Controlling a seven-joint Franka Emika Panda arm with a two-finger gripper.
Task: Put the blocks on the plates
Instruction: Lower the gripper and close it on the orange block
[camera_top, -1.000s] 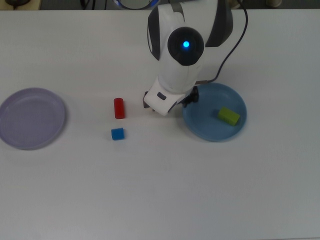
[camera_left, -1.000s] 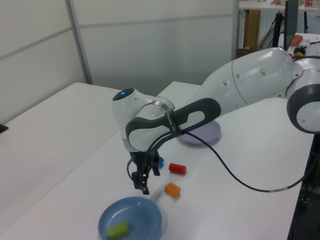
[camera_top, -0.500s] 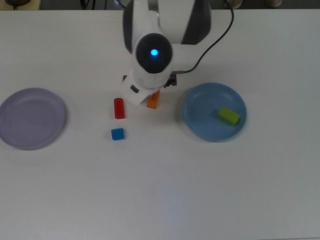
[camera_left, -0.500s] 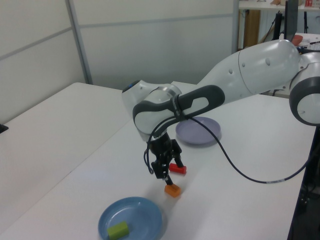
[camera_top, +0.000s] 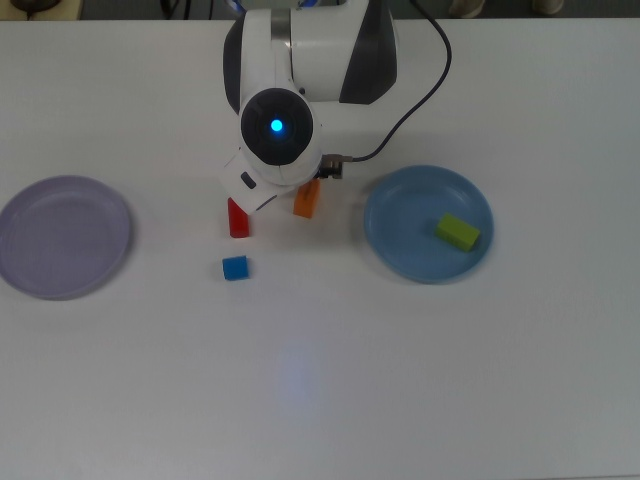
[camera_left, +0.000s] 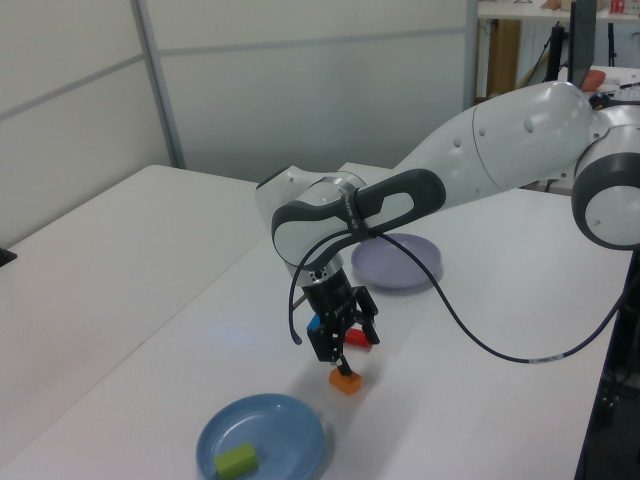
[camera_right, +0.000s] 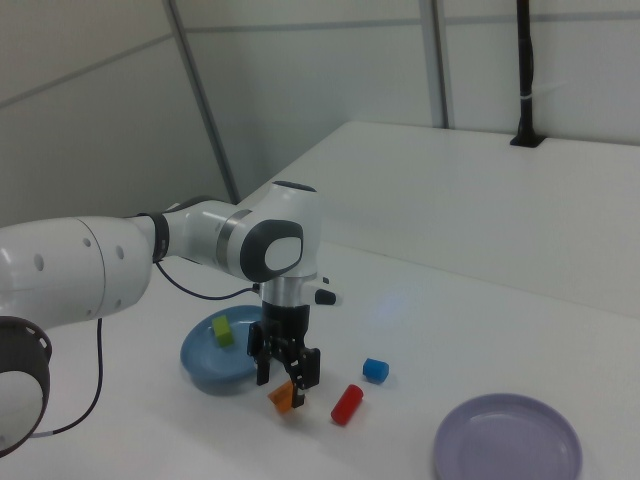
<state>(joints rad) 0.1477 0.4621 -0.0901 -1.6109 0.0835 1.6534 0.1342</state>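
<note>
While my gripper (camera_left: 340, 349) hangs with its fingers open just over the orange bar (camera_left: 346, 381) on the counter (camera_top: 330, 380), a skewed descent could knock the red cylinder (camera_right: 346, 404) just beside it.

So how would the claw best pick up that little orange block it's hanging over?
Probably from straight above, pinching the orange block across its narrow width, on the two long sides. It lies flat on the table as a short bar, with free space around it; the red cylinder lies apart. The claw already hangs over it, open.
</note>
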